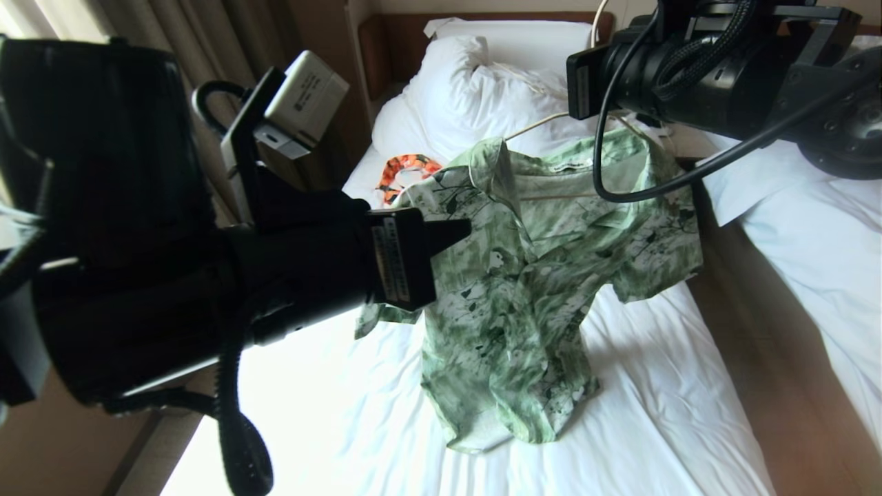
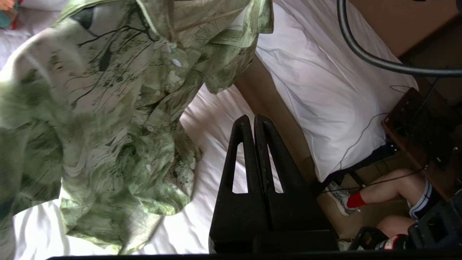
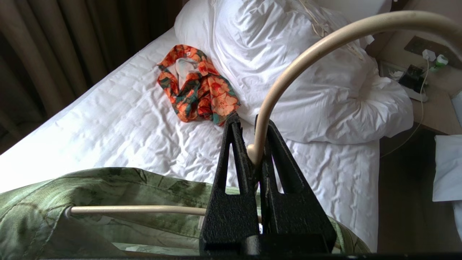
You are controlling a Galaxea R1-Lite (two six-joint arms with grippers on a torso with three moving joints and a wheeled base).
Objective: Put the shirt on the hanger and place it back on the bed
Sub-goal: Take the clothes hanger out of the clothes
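The green and white leafy shirt [image 1: 524,275] hangs from the cream hanger [image 1: 534,125] above the bed [image 1: 654,413], its lower part draping down toward the white sheet. My right gripper [image 3: 252,144] is shut on the hanger's hook [image 3: 325,39]. The hanger's bar [image 3: 137,209] runs inside the shirt's shoulders [image 3: 90,187]. In the head view the right arm hides that gripper. My left gripper [image 1: 460,229] is shut and holds nothing, its tip in front of the shirt. From the left wrist, the left gripper [image 2: 252,119] stands apart from the shirt [image 2: 108,108].
An orange patterned garment [image 1: 406,172] lies by the white pillows [image 1: 475,89] under the brown headboard [image 1: 393,41]. A second white bed [image 1: 813,227] stands to the right across a narrow floor gap. A person's legs [image 2: 389,187] show beyond it. Curtains hang on the left.
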